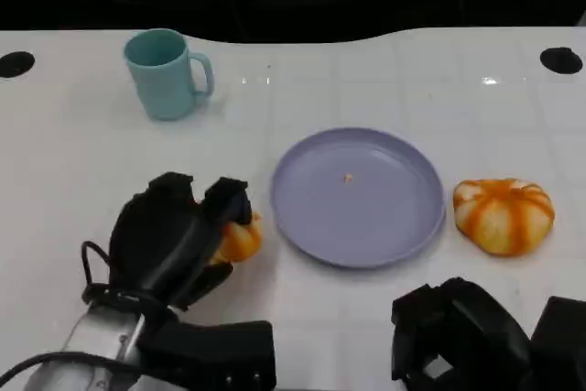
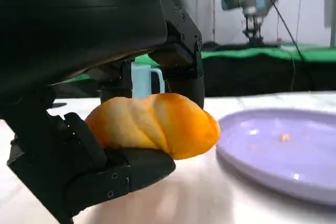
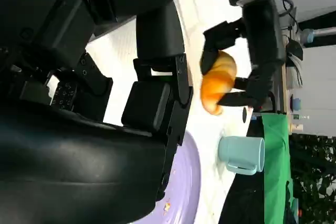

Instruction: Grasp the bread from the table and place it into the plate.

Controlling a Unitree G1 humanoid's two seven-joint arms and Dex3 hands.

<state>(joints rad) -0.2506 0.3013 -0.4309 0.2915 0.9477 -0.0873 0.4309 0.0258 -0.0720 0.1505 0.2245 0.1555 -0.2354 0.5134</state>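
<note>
The counter point(image 1: 82, 162) is white with a faint grid of pale tile lines. At the upper left stands a light teal mug point(image 1: 165, 72). The plate point(image 1: 359, 196) at centre is plain lavender. The bread point(image 1: 240, 237) at lower left is golden orange; the pumpkin-shaped bun point(image 1: 504, 215) at right is orange with cream stripes. Both hands, left hand point(image 1: 174, 240) and right hand point(image 1: 462, 336), are black.
</note>
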